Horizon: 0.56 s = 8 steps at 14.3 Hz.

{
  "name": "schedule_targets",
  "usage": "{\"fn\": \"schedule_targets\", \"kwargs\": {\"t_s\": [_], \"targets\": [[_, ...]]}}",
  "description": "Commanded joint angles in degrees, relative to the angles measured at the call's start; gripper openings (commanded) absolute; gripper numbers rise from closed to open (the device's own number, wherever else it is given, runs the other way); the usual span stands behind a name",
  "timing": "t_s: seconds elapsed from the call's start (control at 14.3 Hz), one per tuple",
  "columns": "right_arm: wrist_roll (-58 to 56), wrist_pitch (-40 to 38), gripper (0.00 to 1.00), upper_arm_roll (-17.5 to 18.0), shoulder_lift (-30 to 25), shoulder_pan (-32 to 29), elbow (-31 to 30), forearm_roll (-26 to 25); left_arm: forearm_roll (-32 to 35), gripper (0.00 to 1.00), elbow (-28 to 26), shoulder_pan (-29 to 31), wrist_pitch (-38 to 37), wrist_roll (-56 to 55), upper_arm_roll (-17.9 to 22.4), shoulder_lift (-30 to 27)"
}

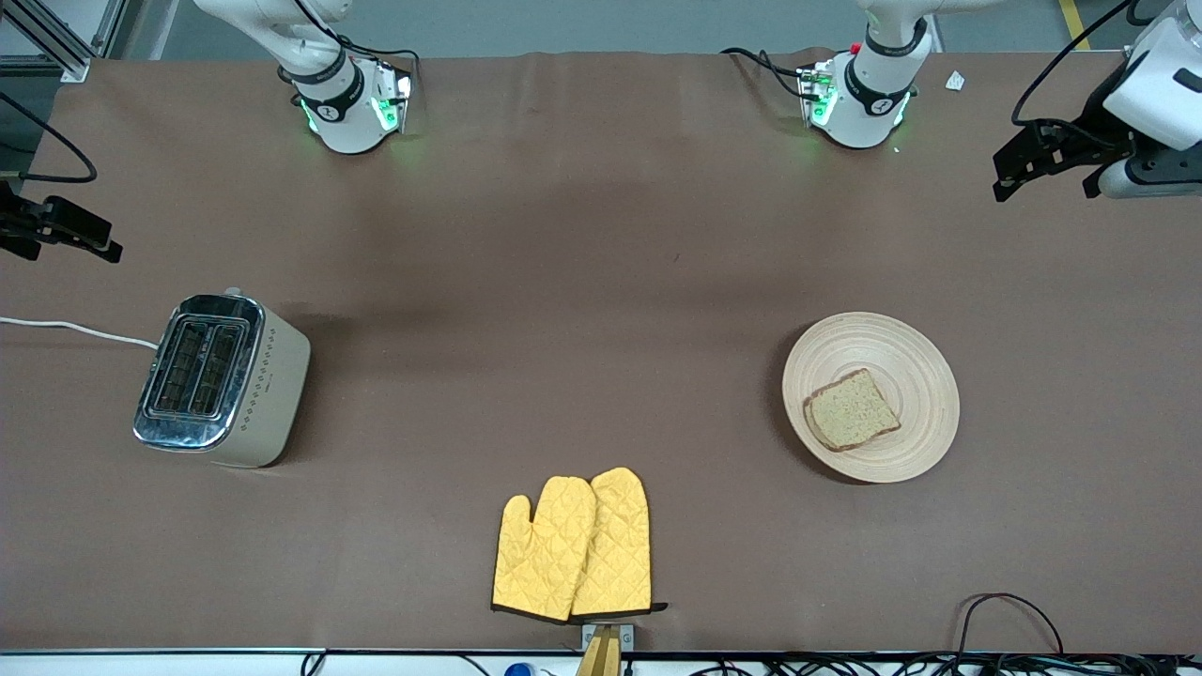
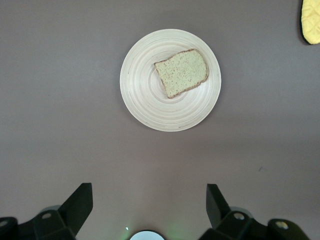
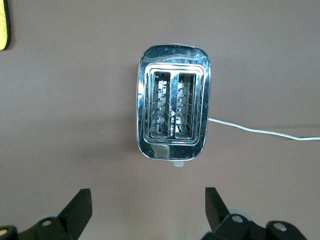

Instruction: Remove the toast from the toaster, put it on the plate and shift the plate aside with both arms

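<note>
overhead, both end effectors (image 2: 147,207) (image 3: 147,207) gape wide, holding nothing.

Toast (image 1: 852,410) lies on plate (image 1: 871,396) toward the left arm's end; toaster (image 1: 218,379) toward the right arm's end; oven mitts (image 1: 574,545) between, nearer the camera.

The right gripper (image 3: 148,212), fingers (image 3: 77,207) spread, hangs above the toaster (image 3: 172,116) with its white cord (image 3: 265,131).
</note>
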Motion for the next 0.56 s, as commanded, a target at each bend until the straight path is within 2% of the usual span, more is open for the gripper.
{"fn": "schedule_targets", "kwargs": {"t_s": [0.0, 0.49], "targets": [[0.7, 0.3, 1.00, 0.3, -1.2, -0.5, -1.1, 0.9, -0.2, 1.00, 0.8, 0.0, 1.0, 2.5, 0.8, 0.5], [0.7, 0.3, 1.00, 0.3, -1.2, -0.6, -1.1, 0.9, 0.9, 1.00, 3.0, 0.0, 1.0, 3.0, 0.8, 2.0]]}}
